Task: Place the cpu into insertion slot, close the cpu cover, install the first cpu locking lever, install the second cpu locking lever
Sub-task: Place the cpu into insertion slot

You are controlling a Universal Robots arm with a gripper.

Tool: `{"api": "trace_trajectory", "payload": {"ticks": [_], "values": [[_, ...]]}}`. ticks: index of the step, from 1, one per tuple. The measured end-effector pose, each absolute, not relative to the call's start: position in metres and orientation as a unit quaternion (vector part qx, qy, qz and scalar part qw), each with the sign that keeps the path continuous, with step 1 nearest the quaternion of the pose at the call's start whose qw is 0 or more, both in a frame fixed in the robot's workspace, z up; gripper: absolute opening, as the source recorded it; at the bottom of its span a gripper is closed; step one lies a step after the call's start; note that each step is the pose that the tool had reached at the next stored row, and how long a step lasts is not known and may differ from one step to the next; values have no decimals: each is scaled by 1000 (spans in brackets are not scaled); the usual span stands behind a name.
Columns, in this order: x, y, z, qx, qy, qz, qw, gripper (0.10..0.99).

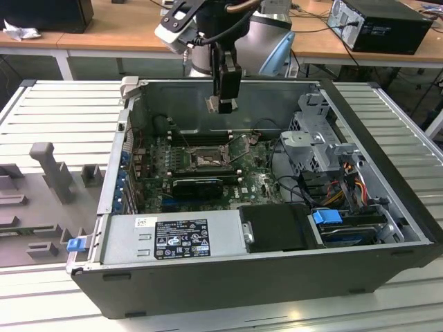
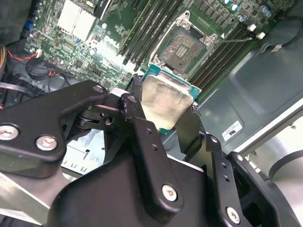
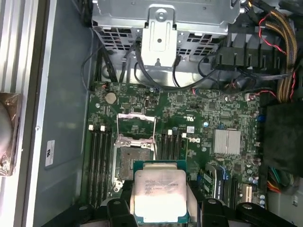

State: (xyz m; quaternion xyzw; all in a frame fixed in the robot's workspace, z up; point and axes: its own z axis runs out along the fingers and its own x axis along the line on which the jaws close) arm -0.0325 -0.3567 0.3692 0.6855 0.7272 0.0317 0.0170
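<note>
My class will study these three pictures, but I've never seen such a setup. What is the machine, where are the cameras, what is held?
It is one robot arm with a gripper. The exterior view looks at the scene from off the arm: an open computer case on a slatted table. Both wrist views come from cameras riding on the arm. The gripper is shut on the cpu, a small flat chip, held above the green circuit board. The insertion slot is empty.
</note>
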Motion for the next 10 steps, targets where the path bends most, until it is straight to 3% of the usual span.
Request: {"api": "trace_trajectory", "payload": {"ticks": [10], "values": [[-32,-356,355,691,722,29,16,529]]}}
